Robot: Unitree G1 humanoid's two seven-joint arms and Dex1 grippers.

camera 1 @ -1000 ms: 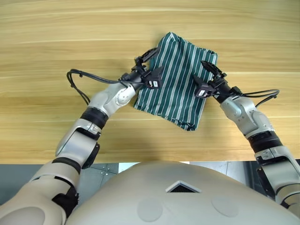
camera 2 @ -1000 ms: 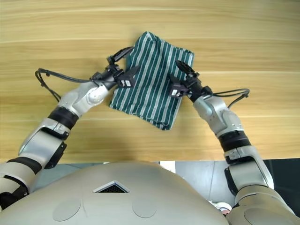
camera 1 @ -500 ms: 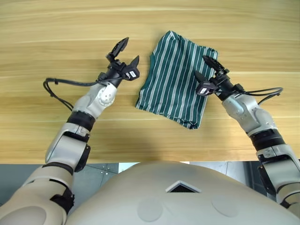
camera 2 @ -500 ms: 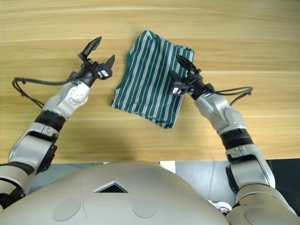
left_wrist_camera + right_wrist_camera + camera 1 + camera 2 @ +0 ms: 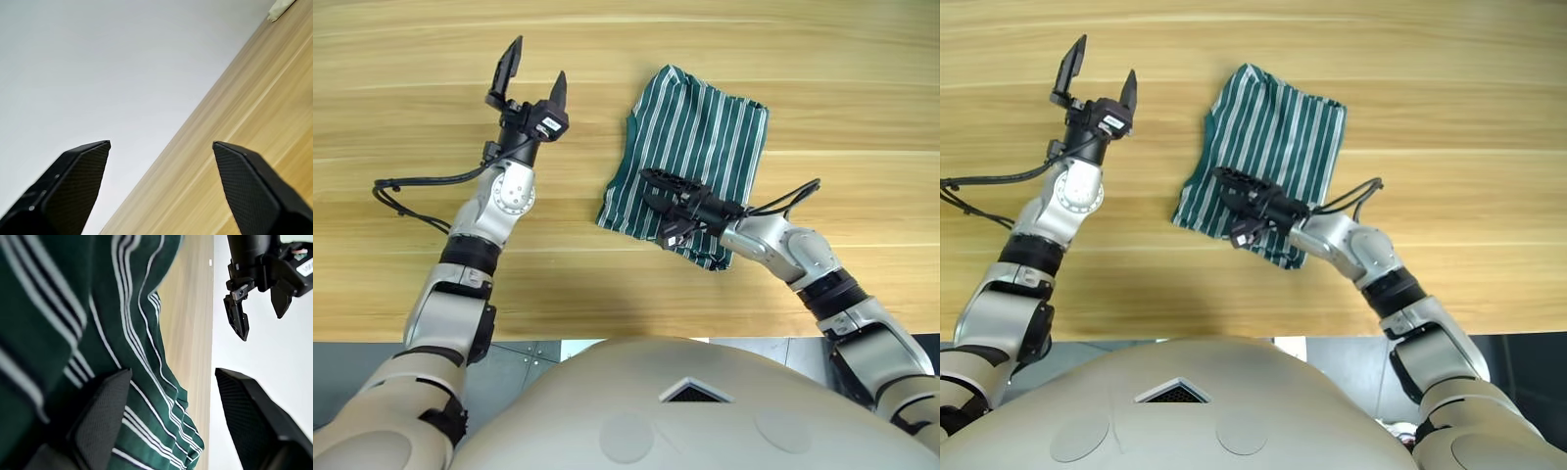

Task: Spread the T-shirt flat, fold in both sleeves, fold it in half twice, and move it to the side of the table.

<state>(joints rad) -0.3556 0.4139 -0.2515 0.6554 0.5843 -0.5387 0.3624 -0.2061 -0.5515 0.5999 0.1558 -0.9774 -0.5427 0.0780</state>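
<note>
The green T-shirt [image 5: 700, 147] with white stripes lies folded into a small rectangle on the wooden table [image 5: 411, 59], right of the middle. My right gripper [image 5: 648, 188] lies low across the shirt's near left part, open, with one finger [image 5: 100, 423] resting on the fabric [image 5: 63, 308]. My left gripper [image 5: 530, 80] is raised over bare wood to the left of the shirt, clear of it, open with nothing between its fingers [image 5: 73, 188]. The same left gripper [image 5: 254, 289] appears farther off in the right wrist view.
Black cables hang from both wrists, one looping left [image 5: 411, 186] over the table, one arching [image 5: 783, 196] over bare wood right of the shirt. The table's front edge [image 5: 607, 338] runs just ahead of my torso. Bare wood surrounds the shirt.
My left gripper left the shirt's left edge and rose toward the far left. My right gripper swung from the shirt's right edge across to its near left part. The shirt stayed put.
</note>
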